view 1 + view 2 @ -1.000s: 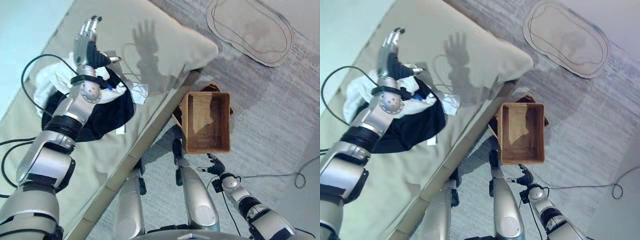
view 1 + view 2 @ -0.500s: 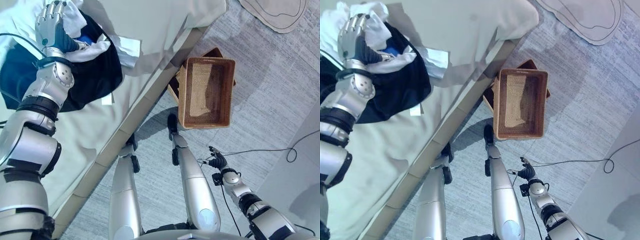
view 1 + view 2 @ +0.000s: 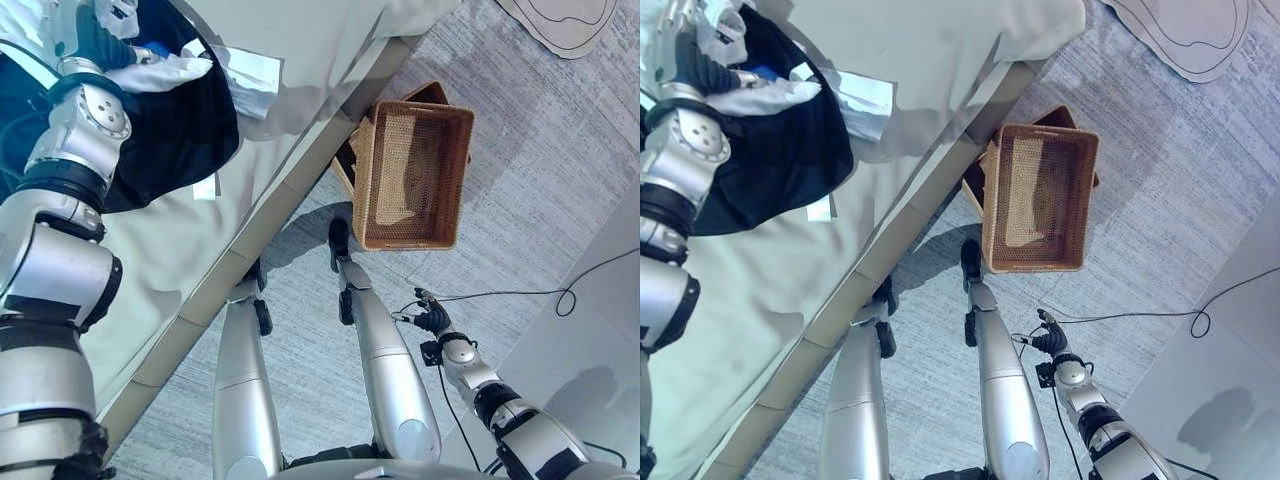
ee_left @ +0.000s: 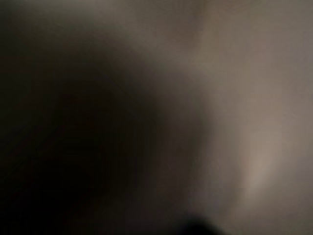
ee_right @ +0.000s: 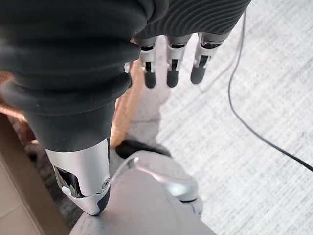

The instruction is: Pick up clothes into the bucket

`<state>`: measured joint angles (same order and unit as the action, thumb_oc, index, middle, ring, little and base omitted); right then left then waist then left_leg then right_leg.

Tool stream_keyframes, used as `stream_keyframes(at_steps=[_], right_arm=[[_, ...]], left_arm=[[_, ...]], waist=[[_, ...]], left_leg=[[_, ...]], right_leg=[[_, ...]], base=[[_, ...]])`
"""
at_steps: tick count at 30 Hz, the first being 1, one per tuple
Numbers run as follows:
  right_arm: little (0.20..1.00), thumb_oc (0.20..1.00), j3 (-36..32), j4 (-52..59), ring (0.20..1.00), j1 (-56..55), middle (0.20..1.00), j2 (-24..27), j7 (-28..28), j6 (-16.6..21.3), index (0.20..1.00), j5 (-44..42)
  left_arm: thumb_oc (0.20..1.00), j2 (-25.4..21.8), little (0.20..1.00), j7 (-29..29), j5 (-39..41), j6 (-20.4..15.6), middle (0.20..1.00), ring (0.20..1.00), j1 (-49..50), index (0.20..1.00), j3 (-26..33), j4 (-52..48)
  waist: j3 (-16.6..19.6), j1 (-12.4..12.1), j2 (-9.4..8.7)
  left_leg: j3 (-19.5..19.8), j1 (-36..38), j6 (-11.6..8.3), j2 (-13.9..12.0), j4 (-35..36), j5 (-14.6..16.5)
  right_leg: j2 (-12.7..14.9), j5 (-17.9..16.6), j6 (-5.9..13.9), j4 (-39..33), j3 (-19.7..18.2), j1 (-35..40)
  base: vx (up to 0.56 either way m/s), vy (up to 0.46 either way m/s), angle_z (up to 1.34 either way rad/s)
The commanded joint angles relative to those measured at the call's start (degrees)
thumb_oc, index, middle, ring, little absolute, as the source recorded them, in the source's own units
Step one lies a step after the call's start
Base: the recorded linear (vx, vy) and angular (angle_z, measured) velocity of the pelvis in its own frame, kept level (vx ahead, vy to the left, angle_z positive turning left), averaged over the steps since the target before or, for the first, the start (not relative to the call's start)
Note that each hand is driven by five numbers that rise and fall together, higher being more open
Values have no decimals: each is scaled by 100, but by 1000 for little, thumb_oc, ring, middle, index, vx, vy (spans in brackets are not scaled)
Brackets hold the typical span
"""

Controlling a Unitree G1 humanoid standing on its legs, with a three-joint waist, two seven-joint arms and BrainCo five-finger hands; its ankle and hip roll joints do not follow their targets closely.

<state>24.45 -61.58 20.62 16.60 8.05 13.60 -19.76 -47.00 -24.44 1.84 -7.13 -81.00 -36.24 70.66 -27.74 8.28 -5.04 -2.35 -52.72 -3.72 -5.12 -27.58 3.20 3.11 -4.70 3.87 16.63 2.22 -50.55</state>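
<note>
At the upper left of the frame the left hand [image 3: 95, 40] is down in the heap of clothes [image 3: 170, 120] on the bed [image 3: 160, 260], a dark garment spread wide with white pieces bunched over it; the fingers run off the top edge among the cloth, so I cannot tell whether they are closed on anything. The left wrist view is no help here, giving just a dark blur against a pale one. The right eye view brings in a touch more of that hand's dark ribbed cover [image 3: 695, 65], lying against the white cloth. The clothes lie near the bed's edge, well apart from the bucket [image 3: 412, 175], a woven brown basket that stands open on the grey carpet [image 3: 540, 150] just beside the bed frame, right of centre, with a second brown woven basket poking out from under its far end. The right hand [image 3: 432, 320] hangs low at the lower right, above the carpet; its own wrist view shows the fingers [image 5: 168, 73] straight and relaxed, holding nothing, with the basket's brown rim [image 5: 122, 112] just past them. A thin dark cord [image 3: 560, 295] trails over the carpet at the right edge, and a pale mat [image 3: 560, 18] lies in the upper right corner.
</note>
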Motion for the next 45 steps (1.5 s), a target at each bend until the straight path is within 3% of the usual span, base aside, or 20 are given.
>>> stream_keyframes(at_steps=[1,3,4,5,6,7,13,14,21,24,28,32,34,37,41,42,45], right_arm=[[1000,1000,169,129,1000,-227,1000,115,21,83,1000,-89],[1000,1000,166,146,1000,-239,1000,120,16,90,1000,-81],[1000,1000,160,161,1000,-230,1000,136,-7,90,1000,-82],[1000,1000,165,156,1000,-236,1000,134,-6,88,1000,-83],[1000,1000,161,183,1000,-221,1000,179,-32,92,1000,-34],[1000,1000,163,183,1000,-221,1000,179,-32,92,1000,-34],[1000,1000,70,198,1000,-228,1000,322,-69,63,1000,163],[1000,1000,4,196,1000,-248,1000,342,-84,34,1000,236],[1000,1000,-249,191,1000,-409,1000,441,-162,-82,1000,451],[1000,1000,-448,409,1000,-564,1000,499,-215,-119,1000,429],[1000,1000,-539,743,1000,-700,1000,597,-281,-113,1000,380],[1000,1000,-585,2188,1000,-1077,1000,879,-461,21,1000,353],[1000,1000,-603,2460,1000,-1179,1000,911,-502,55,1000,380],[1000,1000,-779,4082,1000,-1378,1000,1141,-466,227,1000,583],[1000,1000,-1008,5099,1000,-1369,1000,1087,-343,365,1000,534],[1000,1000,-1099,5786,1000,-1176,1000,1050,-195,457,1000,573],[1000,1000,-988,6262,1000,-729,1000,870,-80,493,1000,465]], left_arm=[[200,-278,200,294,615,17,200,200,-15,200,314,289],[200,-287,200,302,592,3,200,200,47,200,333,221],[200,-343,200,290,503,-5,200,200,138,200,334,107],[200,-343,200,293,503,-4,200,200,148,200,334,106],[200,-465,200,268,276,-28,200,200,244,200,252,-132],[200,-467,200,267,275,-26,200,200,248,200,256,-135],[200,-1072,200,214,-49,-165,200,200,845,200,397,-1243],[200,-1244,200,160,-70,-208,200,200,1110,200,616,-1926],[200,-1591,200,128,152,-422,200,200,2099,200,1527,-3194],[200,-1554,200,120,807,-841,200,200,2815,200,2211,-4180],[200,-1543,200,306,1410,-1189,200,200,3094,200,2463,-4717],[200,-1553,200,584,2097,-1579,200,200,3093,200,2390,-5356],[200,-1564,200,640,2142,-1595,200,200,3042,200,2329,-5387],[200,-1683,200,845,2385,-1679,200,200,2949,200,2097,-5746],[200,-1677,200,995,2551,-1716,200,200,2866,200,1877,-5986],[200,-1609,200,1092,2586,-1710,200,200,2876,200,1720,-6171],[200,-1434,200,1322,2710,-1649,200,200,2904,200,1447,-6327]], waist=[[-49,-93,-80],[-55,-103,-71],[-87,-68,-124],[-62,-117,-76],[-87,-110,-84],[-87,-102,-88],[-153,-335,89],[-162,-451,152],[-76,-669,339],[130,-770,457],[381,-753,516],[839,-644,528],[956,-612,527],[1352,-526,537],[1634,-456,534],[1760,-420,538],[1936,-408,518]], left_leg=[[61,31,338,318,-855,850],[75,55,339,336,-855,846],[35,45,366,421,-774,609],[89,126,338,368,-798,816],[41,184,357,456,-625,552],[40,191,357,464,-610,542],[83,831,278,566,20,273],[126,1083,252,612,213,183],[237,2062,188,723,879,-24],[341,2750,148,772,1332,-170],[425,3266,123,795,1741,-309],[427,3973,84,751,2222,-393],[426,4061,86,754,2335,-446],[334,4487,84,674,2818,-568],[218,4748,49,616,3040,-619],[154,4936,48,591,3051,-556],[89,5124,54,582,3060,-517]], right_leg=[[109,12,457,-553,-9,380],[111,13,454,-545,0,402],[201,-131,416,-582,26,396],[131,17,446,-550,20,459],[232,-132,412,-609,34,492],[239,-133,413,-612,34,495],[377,-188,434,-775,160,1043],[410,-184,432,-793,218,1269],[548,-84,426,-927,415,2150],[600,-6,416,-1010,556,2770],[614,30,426,-1114,676,3213],[550,61,457,-1365,766,3844],[542,25,461,-1454,769,3912],[422,-38,496,-1797,732,4217],[382,-27,526,-1930,728,4453],[376,31,529,-1925,705,4633],[376,75,508,-1918,666,4818]], base=[[0,0,0],[-48,-10,0],[0,0,0],[-107,-15,6],[-16,5,6],[-108,-3,11],[-34,-14,6],[-33,-44,9],[-1,-37,19],[51,-28,26],[45,-2,26],[97,5,13],[50,10,-3],[93,16,-7],[76,6,-12],[98,19,-14],[82,18,-17]])
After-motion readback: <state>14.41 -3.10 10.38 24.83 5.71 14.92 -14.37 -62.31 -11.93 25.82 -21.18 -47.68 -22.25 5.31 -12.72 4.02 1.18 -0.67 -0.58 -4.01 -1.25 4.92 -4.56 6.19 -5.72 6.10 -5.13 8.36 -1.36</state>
